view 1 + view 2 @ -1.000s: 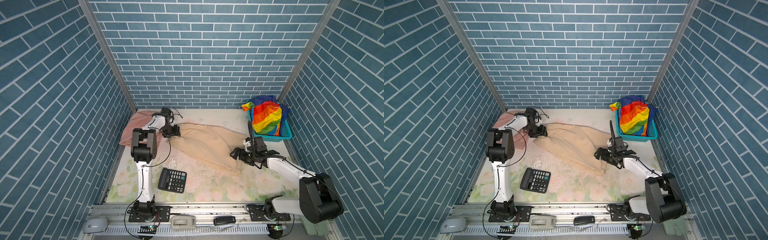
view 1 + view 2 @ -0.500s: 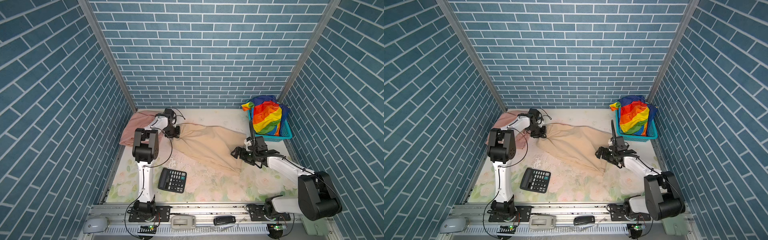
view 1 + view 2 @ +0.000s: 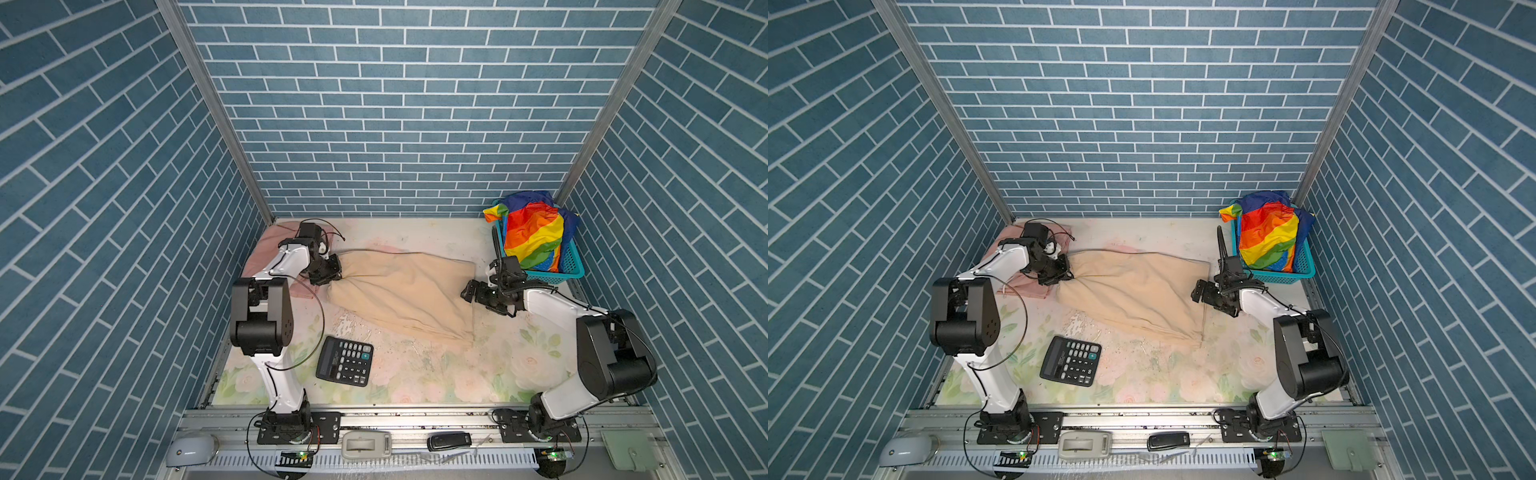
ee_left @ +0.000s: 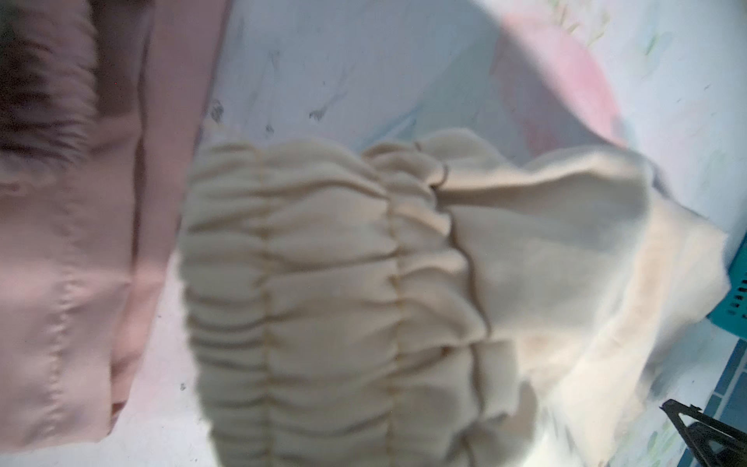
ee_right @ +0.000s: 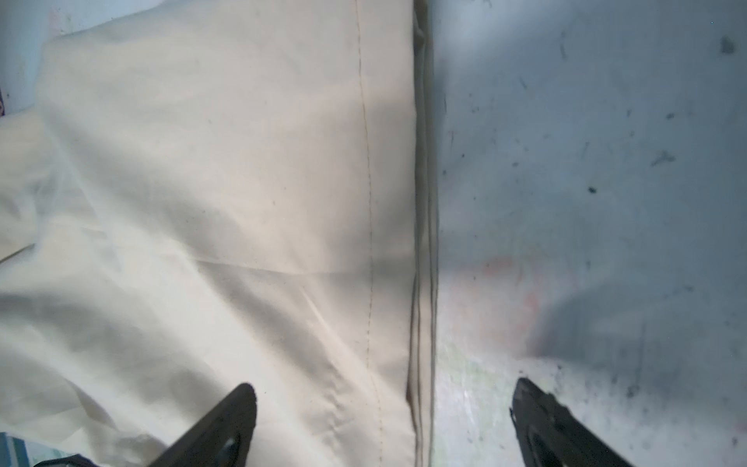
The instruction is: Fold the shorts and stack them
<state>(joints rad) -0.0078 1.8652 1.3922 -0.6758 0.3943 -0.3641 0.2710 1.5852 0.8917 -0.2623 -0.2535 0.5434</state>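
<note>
Beige shorts (image 3: 399, 291) are lying flat, left end effector (image 3: 332, 276) pinching their waistband. Right end effector (image 5: 384, 386) is hovering spread, straddling their right hem.

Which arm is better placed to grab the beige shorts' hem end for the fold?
Right. The right gripper is open, its jaws straddling the hem edge of the beige shorts. The left gripper is shut on the waistband at the opposite end.

A black calculator (image 3: 344, 360) lies near-left on the floral counter (image 3: 436, 374); a teal basket (image 3: 571, 272) stands far right; a mouse (image 3: 189, 448) sits at the near-left edge.
</note>
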